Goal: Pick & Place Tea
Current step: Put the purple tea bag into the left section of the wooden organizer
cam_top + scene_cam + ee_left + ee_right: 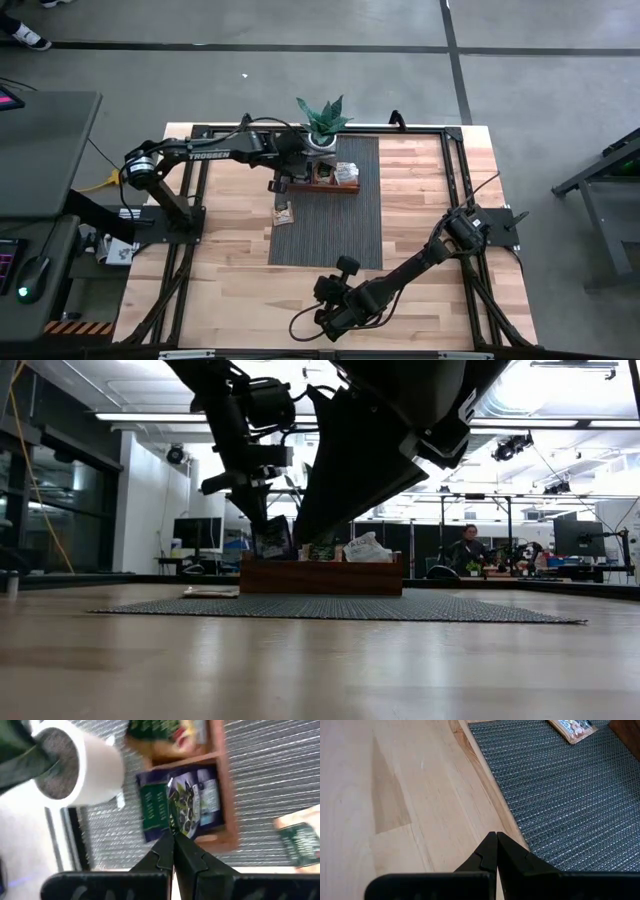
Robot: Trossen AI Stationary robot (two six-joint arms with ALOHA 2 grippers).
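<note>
Hovering over the tray's (335, 190) end compartment, the left claw (172, 836) pinched a dark purple sachet (182, 802); the right claw (496, 840) waited closed.

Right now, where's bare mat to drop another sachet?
Free: the mat between the loose sachet and the right gripper. Crowded: the far end, where the left gripper, shut, hangs by the tray and plant.
</note>
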